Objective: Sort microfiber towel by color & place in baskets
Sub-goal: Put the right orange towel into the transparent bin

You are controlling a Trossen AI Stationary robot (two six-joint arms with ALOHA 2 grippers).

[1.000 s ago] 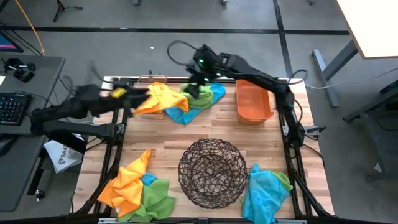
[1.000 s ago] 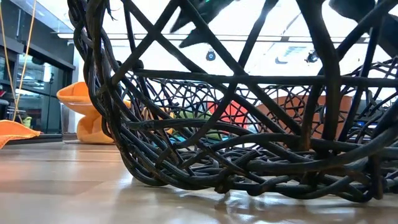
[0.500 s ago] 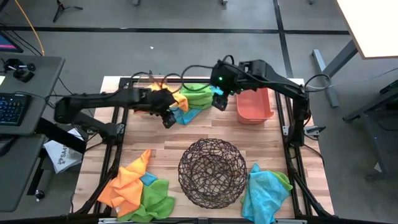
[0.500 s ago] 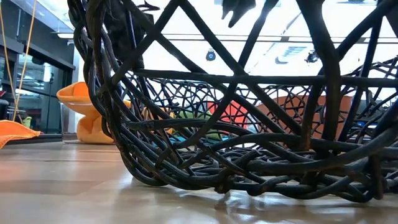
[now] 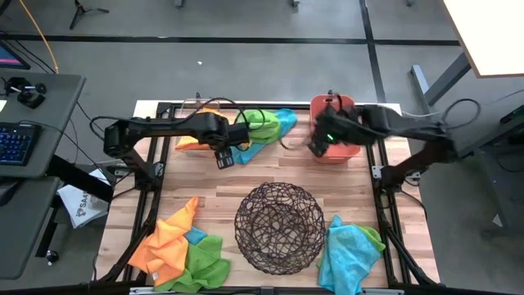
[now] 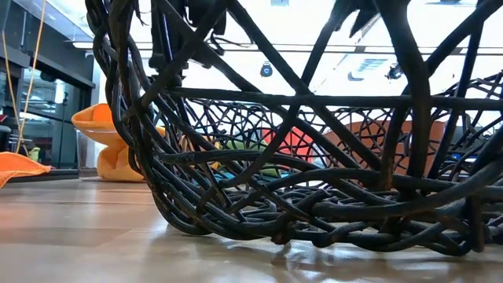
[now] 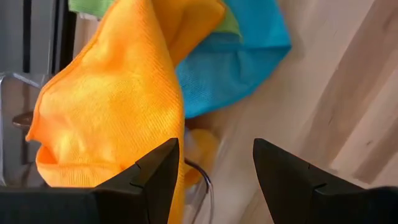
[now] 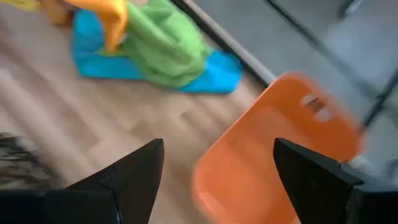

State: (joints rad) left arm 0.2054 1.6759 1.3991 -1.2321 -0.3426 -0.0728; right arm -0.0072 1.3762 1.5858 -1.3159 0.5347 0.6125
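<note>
- Orange microfiber towel [image 7: 112, 106] is lying free at the far pile; left gripper [image 5: 223, 156] hanging fingers apart, empty.
- Right gripper [image 5: 318, 146] (fingers apart too) is swinging over to the salmon-orange plastic bin [image 5: 350, 151], carrying nothing, so nothing is getting sorted.

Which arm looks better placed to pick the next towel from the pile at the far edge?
Probably the left. The left gripper is open beside the far pile, its orange towel just past the fingers. The right gripper, also open, is by the salmon-orange bin, apart from it.

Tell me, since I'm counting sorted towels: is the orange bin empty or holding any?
Empty, as far as shows: in the right wrist view the orange bin has bare walls and floor, with no towel inside.
</note>
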